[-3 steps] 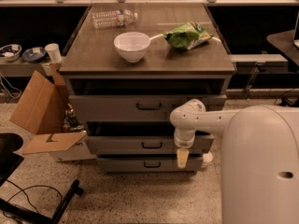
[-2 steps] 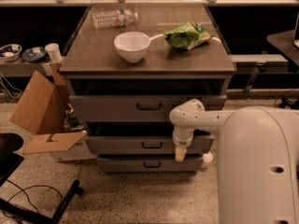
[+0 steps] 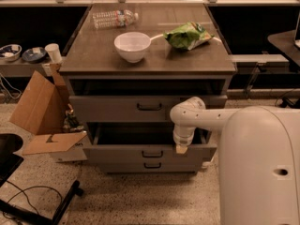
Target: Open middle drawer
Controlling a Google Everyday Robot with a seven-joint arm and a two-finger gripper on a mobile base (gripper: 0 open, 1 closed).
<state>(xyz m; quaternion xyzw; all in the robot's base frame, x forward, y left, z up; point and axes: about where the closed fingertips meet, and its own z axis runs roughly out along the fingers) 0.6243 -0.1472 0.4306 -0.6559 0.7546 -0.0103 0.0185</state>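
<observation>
Jaws: cannot tell how they stand; only a small tan tip shows. The gripper [image 3: 181,149] hangs pointing down from a white arm [image 3: 206,116] and sits at the top edge of the middle drawer [image 3: 117,153], right of its dark loop handle [image 3: 152,153].

Far left: a low shelf with two small dishes [image 3: 21,53] and a pale cup [image 3: 53,53]. Below it an open cardboard box [image 3: 40,109] leans just beside the cabinet's left side.

Cabinet top [image 3: 93,60]: a clear water bottle [image 3: 115,18] lying on its side at the back left, a white bowl [image 3: 132,46] near the middle, a green snack bag [image 3: 187,35] to its right.

Cabinet front: the top drawer [image 3: 108,109] has the taller panel. Under it the middle drawer stands pulled out, its dark tray open to view behind the low front. The bottom drawer [image 3: 122,166] lies just beneath.

Right: the robot's white body [image 3: 262,168] fills the lower corner.
</observation>
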